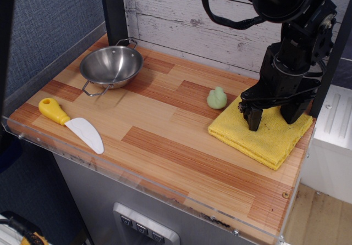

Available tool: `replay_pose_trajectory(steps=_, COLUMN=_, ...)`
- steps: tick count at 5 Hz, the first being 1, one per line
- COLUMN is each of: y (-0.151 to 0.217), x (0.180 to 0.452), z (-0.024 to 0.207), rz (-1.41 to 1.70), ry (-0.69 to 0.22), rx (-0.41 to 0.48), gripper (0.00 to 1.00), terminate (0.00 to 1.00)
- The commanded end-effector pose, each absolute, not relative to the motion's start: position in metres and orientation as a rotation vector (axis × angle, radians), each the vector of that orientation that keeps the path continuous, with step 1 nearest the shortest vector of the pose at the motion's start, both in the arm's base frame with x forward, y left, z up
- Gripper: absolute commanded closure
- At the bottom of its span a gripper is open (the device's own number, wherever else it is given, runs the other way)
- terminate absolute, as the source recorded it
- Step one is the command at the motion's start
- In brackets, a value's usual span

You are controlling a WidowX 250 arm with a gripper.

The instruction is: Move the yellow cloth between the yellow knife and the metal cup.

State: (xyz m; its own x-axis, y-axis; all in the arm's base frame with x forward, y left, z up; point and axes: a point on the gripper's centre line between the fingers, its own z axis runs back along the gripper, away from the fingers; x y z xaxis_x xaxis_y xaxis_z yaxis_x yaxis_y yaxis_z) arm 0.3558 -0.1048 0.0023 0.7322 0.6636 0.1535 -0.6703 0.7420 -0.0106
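Cloth (268, 139) lying diagonal, corner toward the front right.
Gripper (273, 117) upright over it, fingers spread, tips pressing the fabric.

A striped wooden table (165, 146) carries the metal cup (111, 65), yellow knife (71, 123), a green lump (216, 98) (small) and the yellow cloth (264, 140).

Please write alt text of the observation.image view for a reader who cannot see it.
A black robot arm's open end effector presses down on a folded yellow cloth at the right end of a wooden table. A small green lump sits beside the cloth; a metal cup and a yellow knife lie far left.
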Motion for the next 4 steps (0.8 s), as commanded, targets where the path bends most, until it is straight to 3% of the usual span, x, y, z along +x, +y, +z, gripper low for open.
replay_pose_trajectory(steps=1, y=-0.097, x=0.313, z=-0.001, rz=0.809, ry=-0.081, rx=0.015, gripper=0.00, terminate=0.00)
replay_pose_trajectory(steps=2, y=-0.097, x=0.300, z=0.001, rz=0.835, ry=-0.062, rx=0.015, gripper=0.00, terminate=0.00)
replay_pose_trajectory(steps=4, y=-0.101, x=0.269, z=-0.020, rz=0.859, ry=-0.041, rx=0.016, gripper=0.00, terminate=0.00)
